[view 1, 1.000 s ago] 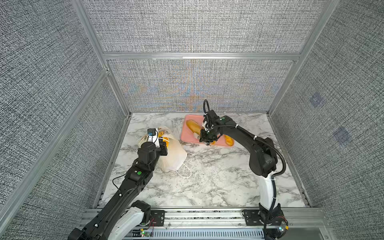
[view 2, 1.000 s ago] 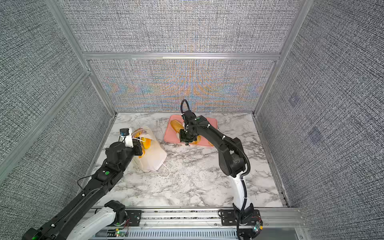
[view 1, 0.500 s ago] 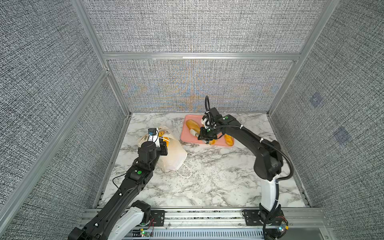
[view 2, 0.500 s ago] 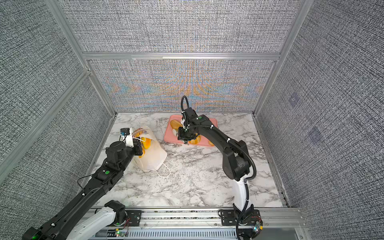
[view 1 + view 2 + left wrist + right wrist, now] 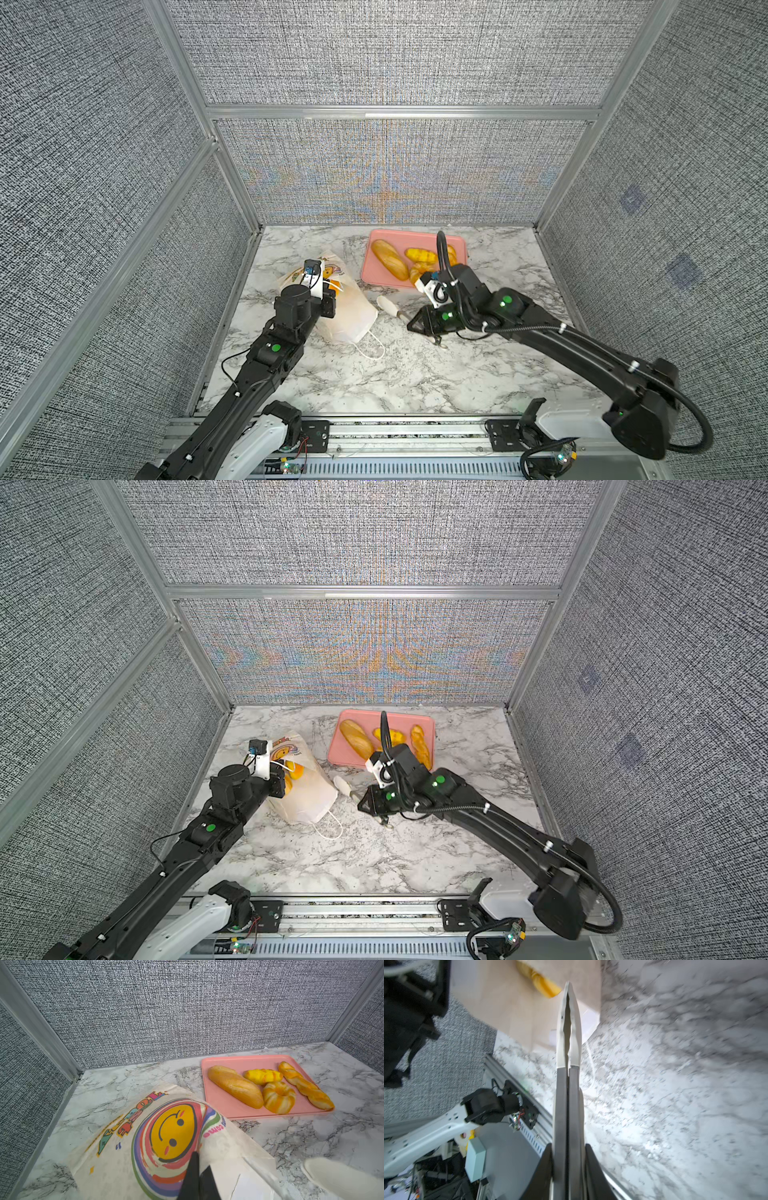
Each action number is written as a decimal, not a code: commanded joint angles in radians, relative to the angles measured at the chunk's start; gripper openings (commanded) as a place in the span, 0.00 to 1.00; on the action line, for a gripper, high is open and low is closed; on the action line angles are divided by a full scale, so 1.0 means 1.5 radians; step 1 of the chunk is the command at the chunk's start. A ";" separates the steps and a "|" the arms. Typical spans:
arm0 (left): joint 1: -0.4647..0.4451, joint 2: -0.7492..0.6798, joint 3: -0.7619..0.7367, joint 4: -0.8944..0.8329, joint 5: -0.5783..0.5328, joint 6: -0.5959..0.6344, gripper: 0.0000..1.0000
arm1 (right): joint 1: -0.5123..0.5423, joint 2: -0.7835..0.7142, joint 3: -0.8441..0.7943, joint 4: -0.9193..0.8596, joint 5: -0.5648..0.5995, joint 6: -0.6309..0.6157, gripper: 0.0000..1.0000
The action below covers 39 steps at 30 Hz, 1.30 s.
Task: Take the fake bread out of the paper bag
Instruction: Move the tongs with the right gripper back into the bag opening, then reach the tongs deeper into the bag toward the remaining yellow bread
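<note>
left wrist view: my left gripper (image 5: 196,1167) has its jaws clenched on the paper bag (image 5: 116,1167), near the bench's (image 5: 116,1093) left edge. my right gripper (image 5: 422,325) grasps tongs (image 5: 387,306), tips together, empty, aimed at the bag. four pieces of fake bread (image 5: 234,1086) sit on the pink tray (image 5: 228,1059) by the far edge; a yellow pastry (image 5: 544,987) shows inside the bag. i judge that one is the target: next, spread the tongs and reach in.

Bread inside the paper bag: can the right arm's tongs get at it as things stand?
Probably yes. The left gripper pinches the paper bag, whose mouth faces the tongs held in the right gripper; a bread piece shows inside beside their tips. Nothing blocks them, but they must open first.
</note>
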 commanded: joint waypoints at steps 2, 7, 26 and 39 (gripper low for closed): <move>0.000 -0.001 -0.010 -0.003 0.011 -0.004 0.00 | 0.056 -0.058 -0.068 0.134 0.007 0.113 0.00; 0.001 -0.002 -0.022 0.005 0.017 -0.024 0.00 | 0.084 0.005 -0.058 0.198 0.014 0.122 0.01; -0.001 0.042 0.034 -0.037 -0.020 -0.098 0.00 | 0.101 0.320 0.111 0.391 0.096 0.132 0.07; -0.001 0.045 0.032 -0.045 -0.014 -0.111 0.00 | 0.061 0.493 0.217 0.450 0.085 0.133 0.27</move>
